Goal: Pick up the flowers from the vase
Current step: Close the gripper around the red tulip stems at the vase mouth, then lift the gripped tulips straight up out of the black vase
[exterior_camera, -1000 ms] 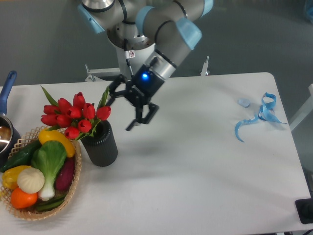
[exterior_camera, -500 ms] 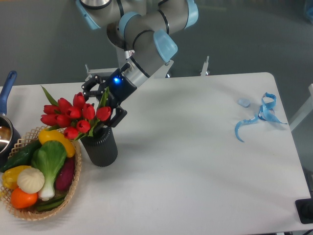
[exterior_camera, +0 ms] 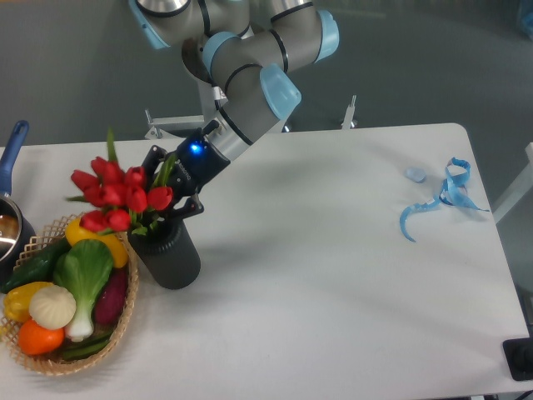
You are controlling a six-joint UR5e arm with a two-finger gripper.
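The flowers (exterior_camera: 117, 196), red tulip buds on green stems, stand in the black ribbed vase (exterior_camera: 171, 262) at the table's left and lean to the left. My gripper (exterior_camera: 171, 185) has come in from the right at stem height, just above the vase mouth. Its black fingers have closed, one behind the stems and one in front of them, with the green stems and a leaf between. The buds hide the exact contact. The vase looks slightly tipped to the left.
A round wicker basket (exterior_camera: 125, 325) full of vegetables touches the vase's left side. A pot with a blue handle (exterior_camera: 10, 167) sits at the far left edge. A blue ribbon (exterior_camera: 441, 196) and a small pale blue piece (exterior_camera: 415, 174) lie at the right.
My gripper swung left from beside the vase into the bunch. The flowers got pushed left and now lean that way, one leaf pointing up. The vase top shifted slightly left.
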